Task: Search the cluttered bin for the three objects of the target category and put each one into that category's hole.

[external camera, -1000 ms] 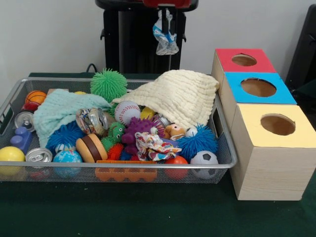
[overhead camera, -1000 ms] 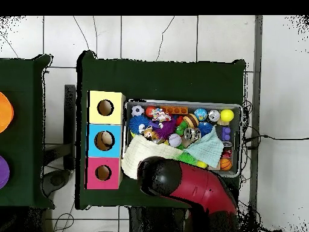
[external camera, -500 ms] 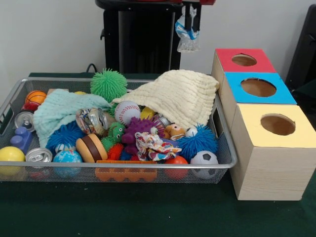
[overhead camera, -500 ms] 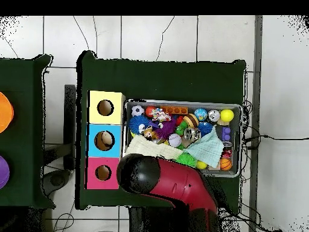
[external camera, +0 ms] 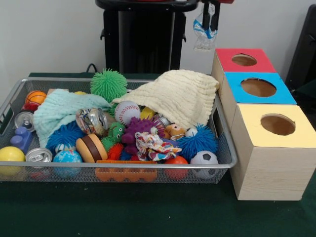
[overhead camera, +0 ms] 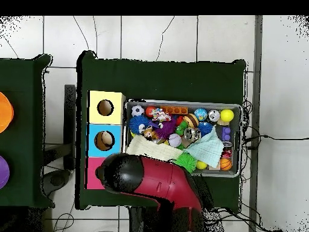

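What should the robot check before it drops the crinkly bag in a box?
1. Gripper shut on the plastic wrapper: ok.
2. Wrapper hanging clear of the bin: ok.
3. Gripper over the red box: cannot tell; the front view puts it just left of the box, and the arm hides the box from above.
4. Red box hole open: ok.
5. Wrapper fits through the hole: cannot tell.
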`<action>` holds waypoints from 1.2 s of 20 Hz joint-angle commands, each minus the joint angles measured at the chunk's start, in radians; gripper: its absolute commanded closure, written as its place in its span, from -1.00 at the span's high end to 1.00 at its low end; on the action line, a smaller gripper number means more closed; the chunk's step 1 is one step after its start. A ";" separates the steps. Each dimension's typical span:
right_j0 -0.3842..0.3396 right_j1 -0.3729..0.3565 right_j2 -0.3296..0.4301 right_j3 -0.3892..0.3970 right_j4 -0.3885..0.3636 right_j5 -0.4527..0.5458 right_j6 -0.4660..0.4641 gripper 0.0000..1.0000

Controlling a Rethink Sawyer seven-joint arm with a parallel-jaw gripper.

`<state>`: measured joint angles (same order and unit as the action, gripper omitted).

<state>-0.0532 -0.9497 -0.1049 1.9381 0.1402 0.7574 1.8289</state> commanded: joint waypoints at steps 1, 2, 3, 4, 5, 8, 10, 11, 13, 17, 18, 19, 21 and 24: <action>0.042 0.064 -0.009 -0.059 0.049 0.033 0.313 -1.00; 0.049 0.067 -0.011 -0.062 0.052 0.031 0.323 -1.00; 0.055 0.071 -0.013 -0.066 0.054 0.033 0.330 -1.00; 0.064 0.075 -0.017 -0.073 0.054 0.035 0.340 -1.00; 0.070 0.078 -0.019 -0.078 0.057 0.036 0.346 -1.00; 0.093 0.092 -0.028 -0.094 0.064 0.037 0.373 -1.00; 0.107 0.102 -0.033 -0.106 0.069 0.037 0.390 -1.00; 0.113 0.106 -0.036 -0.112 0.070 0.039 0.396 -1.00; 0.134 0.118 -0.045 -0.130 0.072 0.044 0.421 -1.00; 0.174 0.149 -0.060 -0.175 0.080 0.057 0.477 -1.00; 0.178 0.159 -0.059 -0.190 0.085 0.059 0.485 -1.00; 0.181 0.165 -0.060 -0.196 0.088 0.059 0.489 -1.00; 0.198 0.186 -0.067 -0.222 0.092 0.060 0.514 -1.00; 0.222 0.214 -0.075 -0.250 0.102 0.039 0.547 -1.00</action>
<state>0.1452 -0.8213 -0.1739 1.7951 0.1864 0.7574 2.0468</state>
